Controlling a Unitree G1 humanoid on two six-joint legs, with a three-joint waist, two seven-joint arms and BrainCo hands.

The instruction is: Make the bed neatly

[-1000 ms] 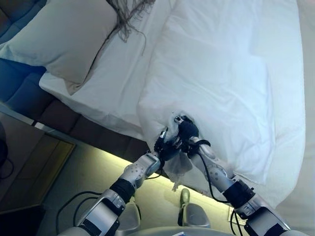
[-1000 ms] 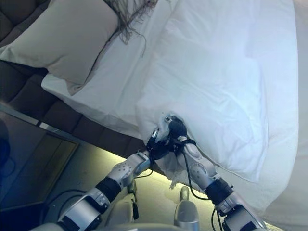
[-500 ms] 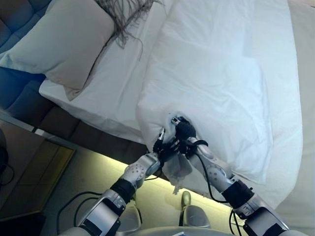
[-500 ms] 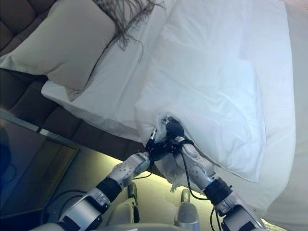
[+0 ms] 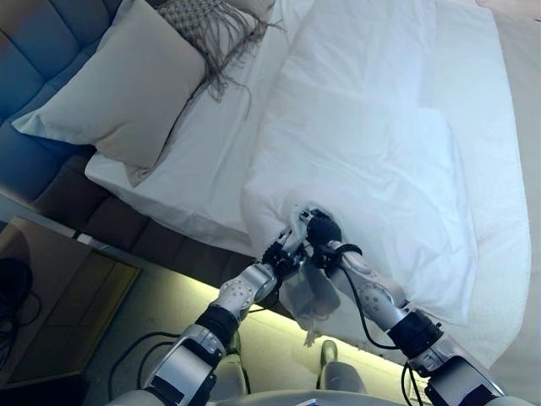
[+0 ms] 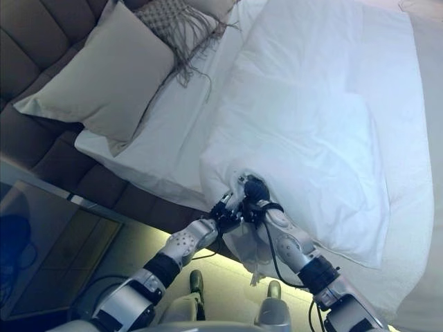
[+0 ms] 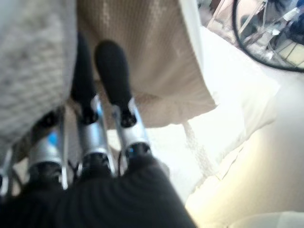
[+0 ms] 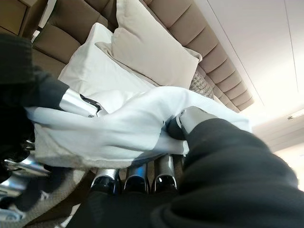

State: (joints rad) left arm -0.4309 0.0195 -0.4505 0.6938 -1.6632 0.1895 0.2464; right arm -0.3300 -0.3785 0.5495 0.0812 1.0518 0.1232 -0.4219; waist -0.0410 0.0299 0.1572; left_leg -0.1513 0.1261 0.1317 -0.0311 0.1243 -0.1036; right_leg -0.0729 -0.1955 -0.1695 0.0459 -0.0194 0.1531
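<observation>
Bed (image 5: 211, 144): white sheet, padded headboard (image 5: 34, 51) at its far-left end.
Duvet (image 5: 372, 161): white, bunched over the mattress, its near corner at the bed's edge between both hands.
Pillow (image 5: 127, 89): beige, propped against the headboard.
Throw (image 5: 211, 21): fringed, beside the pillow.
Right hand (image 5: 321, 233): fingers curled, clamped on the duvet corner.
Left hand (image 5: 283, 249): fingers closed, clamped on the same corner.

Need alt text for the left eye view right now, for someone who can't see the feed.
Both robot hands, left hand and right hand, meet at the near corner of a white duvet at the bed's edge, fingers curled into the fabric. A beige pillow and a fringed cushion lie at the headboard end.
</observation>
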